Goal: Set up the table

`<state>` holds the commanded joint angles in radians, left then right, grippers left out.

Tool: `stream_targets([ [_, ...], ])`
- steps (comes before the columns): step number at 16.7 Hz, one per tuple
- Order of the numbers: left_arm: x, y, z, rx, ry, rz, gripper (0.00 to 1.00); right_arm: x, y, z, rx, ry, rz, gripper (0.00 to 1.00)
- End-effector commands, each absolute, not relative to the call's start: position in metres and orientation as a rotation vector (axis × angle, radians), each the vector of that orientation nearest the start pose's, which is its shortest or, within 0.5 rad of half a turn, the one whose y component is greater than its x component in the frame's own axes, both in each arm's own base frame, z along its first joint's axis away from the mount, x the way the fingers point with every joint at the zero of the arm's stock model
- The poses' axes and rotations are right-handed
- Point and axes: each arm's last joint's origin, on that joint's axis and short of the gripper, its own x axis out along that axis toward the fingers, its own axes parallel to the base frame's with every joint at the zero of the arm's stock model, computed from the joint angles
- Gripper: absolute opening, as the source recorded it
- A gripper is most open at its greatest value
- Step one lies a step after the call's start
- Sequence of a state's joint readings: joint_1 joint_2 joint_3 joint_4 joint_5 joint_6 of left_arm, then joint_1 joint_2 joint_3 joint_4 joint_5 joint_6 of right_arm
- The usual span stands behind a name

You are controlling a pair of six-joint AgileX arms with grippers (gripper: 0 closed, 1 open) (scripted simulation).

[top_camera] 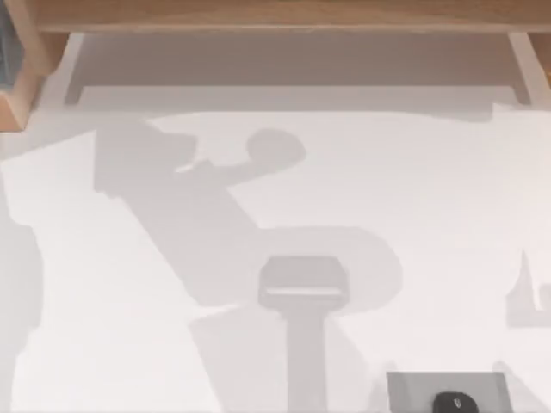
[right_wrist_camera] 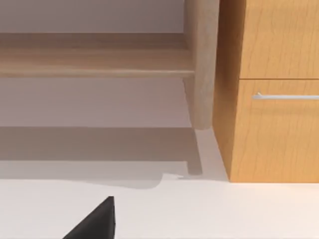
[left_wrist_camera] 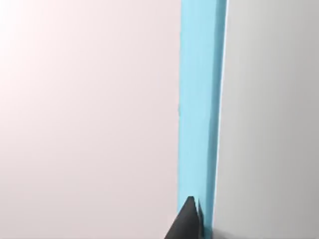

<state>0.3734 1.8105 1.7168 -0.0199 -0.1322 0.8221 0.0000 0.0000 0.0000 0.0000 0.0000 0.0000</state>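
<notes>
Overhead, the white table (top_camera: 413,189) spans nearly the whole top view, wooden boards (top_camera: 284,13) along its far edge. A small grey pad (top_camera: 422,389) sits at the near edge, right of centre, carrying a black mouse (top_camera: 454,403). Left gripper (left_wrist_camera: 187,219) hangs beside a light-blue panel (left_wrist_camera: 199,99); right gripper (right_wrist_camera: 97,221) faces a wooden drawer cabinet (right_wrist_camera: 274,99). Open or closed, for either pincer: cannot tell.

grey pad (top_camera: 413,389) and black mouse (top_camera: 455,403) cut off
</notes>
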Motion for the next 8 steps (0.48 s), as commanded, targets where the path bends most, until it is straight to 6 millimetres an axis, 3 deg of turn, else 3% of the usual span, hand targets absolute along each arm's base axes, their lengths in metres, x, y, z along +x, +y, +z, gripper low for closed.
stream_targets([
  [2,0.383,0.218,0.333,0.871,0.468,0.428,0.0,0.106,-0.001,0.16,0.0,0.0,0.0,1.0],
  [4,0.358,0.253,0.285,0.954,0.584,0.375,0.0,0.106,-0.001,0.16,0.0,0.0,0.0,1.0],
  [6,0.334,0.272,0.242,1.034,0.656,0.295,0.0,0.106,-0.001,0.16,0.0,0.0,0.0,1.0],
  [8,0.319,0.272,0.208,1.122,0.664,0.19,0.0,0.106,-0.001,0.16,0.0,0.0,0.0,1.0],
])
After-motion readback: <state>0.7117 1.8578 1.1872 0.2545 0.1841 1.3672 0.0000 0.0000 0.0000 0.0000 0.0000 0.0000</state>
